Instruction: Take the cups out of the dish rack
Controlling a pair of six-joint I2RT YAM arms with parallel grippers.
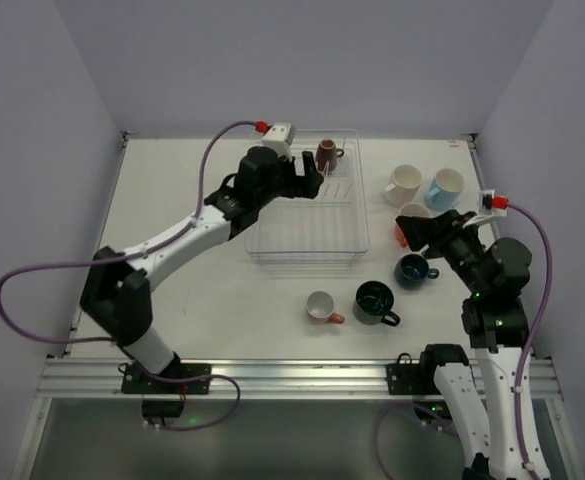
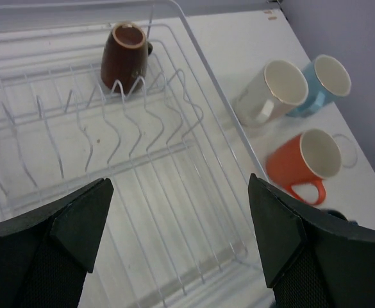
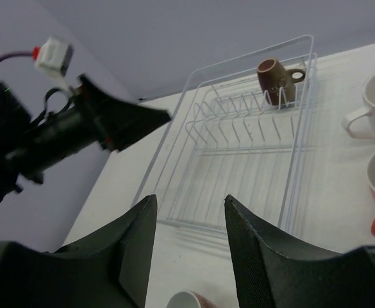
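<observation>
The dish rack [image 1: 308, 236], a white wire basket, stands mid-table and holds one dark brown cup [image 1: 326, 155] upside down on the tines at its far right corner. My left gripper [image 1: 309, 181] hangs open over the rack's far half, just short of that cup [image 2: 124, 56], with nothing between its fingers [image 2: 78, 224]. My right gripper [image 1: 413, 226] is open and empty to the right of the rack, above the orange cup [image 1: 400, 234]. On the table stand cream [image 1: 404, 185], light blue [image 1: 445, 187], navy [image 1: 412, 269], dark green [image 1: 373, 302] and salmon pink [image 1: 321, 307] cups.
The rack's near half [image 3: 238, 154] shows only bare wire floor. Cream [image 2: 274, 91], light blue [image 2: 327, 78] and orange [image 2: 306, 160] cups crowd the table right of the rack. The back wall closes in the far side.
</observation>
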